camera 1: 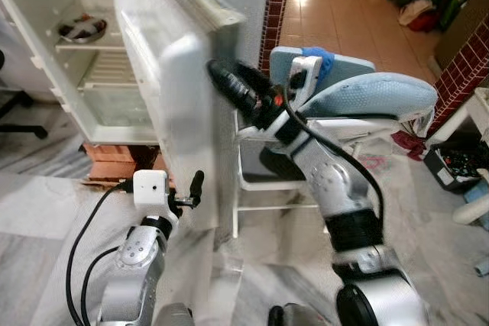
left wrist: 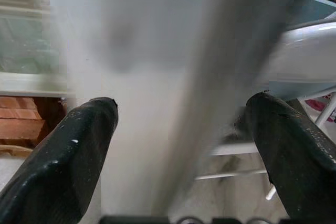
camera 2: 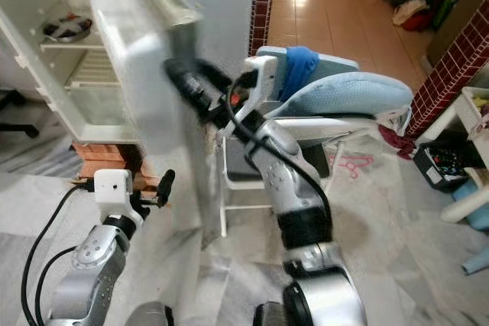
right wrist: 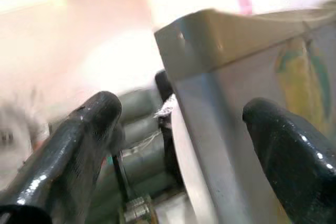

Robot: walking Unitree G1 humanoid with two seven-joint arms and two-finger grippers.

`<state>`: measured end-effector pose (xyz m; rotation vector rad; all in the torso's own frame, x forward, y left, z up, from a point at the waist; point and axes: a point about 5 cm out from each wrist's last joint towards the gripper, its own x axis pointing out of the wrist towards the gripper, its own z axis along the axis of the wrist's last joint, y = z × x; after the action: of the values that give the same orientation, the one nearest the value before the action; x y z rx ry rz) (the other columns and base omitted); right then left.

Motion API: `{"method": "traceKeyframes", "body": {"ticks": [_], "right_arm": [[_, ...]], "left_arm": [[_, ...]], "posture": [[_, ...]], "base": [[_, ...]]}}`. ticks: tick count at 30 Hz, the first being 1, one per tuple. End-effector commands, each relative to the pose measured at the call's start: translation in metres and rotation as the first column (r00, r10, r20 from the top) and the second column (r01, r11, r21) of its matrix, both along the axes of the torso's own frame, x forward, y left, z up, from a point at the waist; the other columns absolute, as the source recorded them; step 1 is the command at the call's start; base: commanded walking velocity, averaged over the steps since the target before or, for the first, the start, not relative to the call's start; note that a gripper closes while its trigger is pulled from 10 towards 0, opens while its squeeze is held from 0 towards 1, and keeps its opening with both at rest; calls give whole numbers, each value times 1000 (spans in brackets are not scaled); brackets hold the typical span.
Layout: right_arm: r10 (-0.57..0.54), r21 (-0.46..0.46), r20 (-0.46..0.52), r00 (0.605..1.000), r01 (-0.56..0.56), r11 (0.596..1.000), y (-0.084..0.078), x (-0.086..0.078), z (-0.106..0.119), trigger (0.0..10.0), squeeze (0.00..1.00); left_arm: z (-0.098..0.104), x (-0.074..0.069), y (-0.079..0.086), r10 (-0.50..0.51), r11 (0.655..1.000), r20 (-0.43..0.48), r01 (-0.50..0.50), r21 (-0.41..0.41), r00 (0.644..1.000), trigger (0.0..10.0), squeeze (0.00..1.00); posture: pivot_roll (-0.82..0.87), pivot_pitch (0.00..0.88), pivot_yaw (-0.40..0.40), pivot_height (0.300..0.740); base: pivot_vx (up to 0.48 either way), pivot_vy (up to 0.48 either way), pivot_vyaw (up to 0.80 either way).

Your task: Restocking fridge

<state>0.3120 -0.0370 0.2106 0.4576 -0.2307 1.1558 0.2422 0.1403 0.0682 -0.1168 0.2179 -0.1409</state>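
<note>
1. Open white fridge door point(camera 1: 172, 89), tall slab with rounded edge, standing upright in the centre-left of the head views, swung out from the white fridge cabinet point(camera 1: 99, 74) at upper left; long axis vertical.
2. Right claw point(camera 1: 224, 80) pressed at the door's free edge in the upper middle of the frame, black fingers spread wide. In the right wrist view, one finger point(right wrist: 84, 140) on each side of the door's pale corner point(right wrist: 210, 77), straddling but not clamped; actual contact too blurred to confirm.
3. Left claw point(camera 1: 191, 192) lower in the frame, just beside the door's lower edge, fingers parted with nothing held. In the left wrist view, blurred white door face point(left wrist: 157, 77) straight ahead between the two fingers.
4. Deciding relation: door edge lying directly between the right claw's fingers, so right arm better placed for swinging the door; left claw near, facing the panel.
5. Metal bowl point(camera 1: 80, 30) resting on an upper fridge shelf, upper left.
6. Pale blue cushioned chair point(camera 1: 367, 97) close behind the right arm, a possible snag.
</note>
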Motion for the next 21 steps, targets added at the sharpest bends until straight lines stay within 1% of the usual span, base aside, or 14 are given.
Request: {"method": "traceKeyframes", "body": {"ticks": [1, 4, 5, 7, 9, 10, 11, 14, 15, 16, 17, 18, 19, 21], "right_arm": [[-25, -72, -9, 1000, 24, 997, -4, 2, -15, 10000, 0], [-104, -128, -45, 994, 97, 987, -20, 6, -31, 10000, 0], [-165, -162, -68, 984, 152, 975, -32, 6, -38, 10000, 0], [-200, -186, -82, 976, 182, 966, -39, 5, -45, 10000, 0], [-280, -260, -85, 956, 250, 933, -50, 3, -60, 10000, 0], [-280, -260, -85, 956, 250, 933, -50, 3, -60, 10000, 0], [-339, -289, -85, 937, 303, 908, -55, 4, -69, 10000, 0], [-419, -343, -54, 906, 377, 860, -63, 3, -81, 10000, 0], [-470, -363, -26, 882, 430, 827, -67, 4, -84, 10000, 0], [-470, -363, -26, 882, 430, 827, -67, 4, -84, 10000, 0], [-515, -361, -26, 857, 473, 804, -71, 4, -85, 10000, 0], [-515, -361, -26, 857, 473, 804, -71, 4, -85, 10000, 0], [-555, -358, -27, 832, 510, 782, -74, 4, -86, 10000, 0], [-662, -366, 0, 750, 616, 698, -85, 0, -88, 10000, 0]], "left_arm": [[0, -1, 2, 5, 1000, -9, -5, 5, 1000, 10000, 0], [0, 0, 2, 1, 1000, -13, -1, 5, 1000, 10000, 0], [0, 0, 2, -2, 1000, -15, 2, 8, 1000, 10000, 0], [-1, -1, 3, -4, 1000, -18, 4, 9, 1000, 10000, 0], [0, 0, 3, 0, 1000, -13, 0, 17, 1000, 10000, 0], [0, 0, 3, 0, 1000, -13, 0, 17, 1000, 10000, 0], [3, 2, 7, 44, 999, 6, -44, 30, 999, 10000, 0], [5, 3, 19, 136, 990, 22, -137, 35, 990, 10000, 0], [5, 4, 23, 155, 986, 31, -157, 51, 987, 10000, 0], [5, 4, 23, 155, 986, 31, -157, 51, 987, 10000, 0], [5, 4, 25, 158, 986, 31, -160, 57, 987, 10000, 0], [5, 4, 25, 158, 986, 31, -160, 57, 987, 10000, 0], [5, 4, 26, 161, 985, 31, -162, 65, 987, 10000, 0], [5, 4, 30, 169, 979, 46, -174, 111, 984, 10000, 0]], "posture": [[129, 51, -8, 740], [128, 52, -5, 740], [121, 53, -1, 740], [117, 53, 2, 740], [116, 54, 2, 740], [116, 54, 2, 740], [115, 56, 3, 740], [115, 58, 1, 740], [116, 58, 0, 740], [116, 58, 0, 740], [116, 58, -1, 740], [116, 58, -1, 740], [116, 58, -2, 740], [113, 57, -5, 740]], "base": [[0, 0, 0], [0, 0, 0], [0, 0, 0], [0, 0, 0], [0, 0, 0], [0, 0, 0], [0, 0, 0], [0, 0, 0], [0, 0, 0], [0, 0, 0], [0, 0, 0], [0, 0, 0], [0, 0, 0], [0, 0, 0]]}}
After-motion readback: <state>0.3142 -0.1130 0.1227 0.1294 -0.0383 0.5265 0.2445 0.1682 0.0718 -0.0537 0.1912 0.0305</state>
